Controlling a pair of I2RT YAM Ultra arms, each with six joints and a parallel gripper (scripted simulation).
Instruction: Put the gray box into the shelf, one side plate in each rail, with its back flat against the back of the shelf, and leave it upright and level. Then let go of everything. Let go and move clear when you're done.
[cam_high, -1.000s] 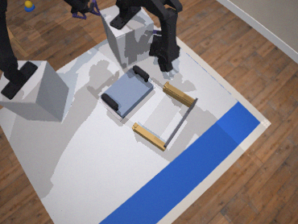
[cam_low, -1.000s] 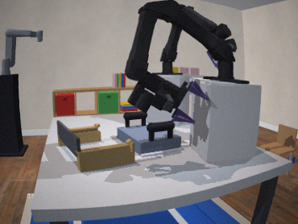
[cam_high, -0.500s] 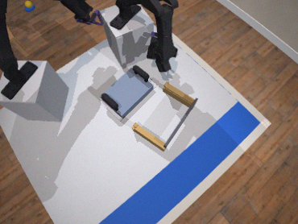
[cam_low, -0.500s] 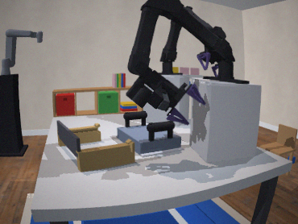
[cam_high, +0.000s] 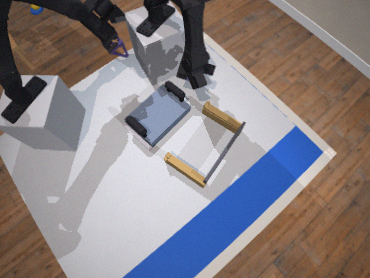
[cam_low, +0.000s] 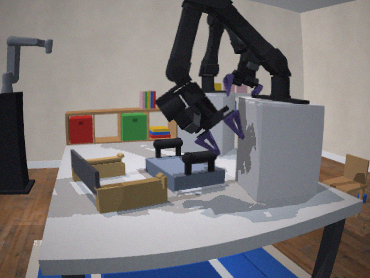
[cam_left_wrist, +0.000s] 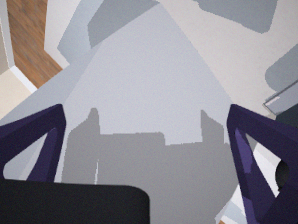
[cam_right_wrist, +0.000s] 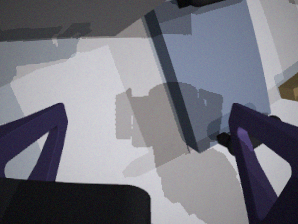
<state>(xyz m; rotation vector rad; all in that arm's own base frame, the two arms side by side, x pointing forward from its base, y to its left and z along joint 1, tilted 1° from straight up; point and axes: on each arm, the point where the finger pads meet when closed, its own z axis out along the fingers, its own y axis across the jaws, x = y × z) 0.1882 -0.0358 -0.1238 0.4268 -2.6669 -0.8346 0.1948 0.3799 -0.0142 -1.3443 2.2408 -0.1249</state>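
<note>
The gray box (cam_high: 160, 115) (cam_low: 200, 180) (cam_right_wrist: 215, 55) lies flat on the table before the shelf's open side, apart from it. Its two black handles (cam_high: 175, 91) (cam_low: 168, 143) stand up along opposite edges. The shelf has two yellow rails (cam_high: 186, 170) (cam_low: 132, 195) and a dark back plate (cam_high: 225, 151) (cam_low: 85, 170); nothing sits between the rails. My left gripper (cam_low: 230, 144) (cam_left_wrist: 146, 113) is open and empty, tilted above the near handle in the exterior view; contact is unclear. My right gripper (cam_high: 120, 50) (cam_low: 243, 94) (cam_right_wrist: 148, 112) is open and empty, high on the box's robot side.
Two gray pedestals (cam_high: 62, 117) (cam_low: 285, 150) carry the arms, one close beside the left gripper. A blue strip (cam_high: 235, 200) lies beyond the shelf's back. Arm shadows cross the table and the box.
</note>
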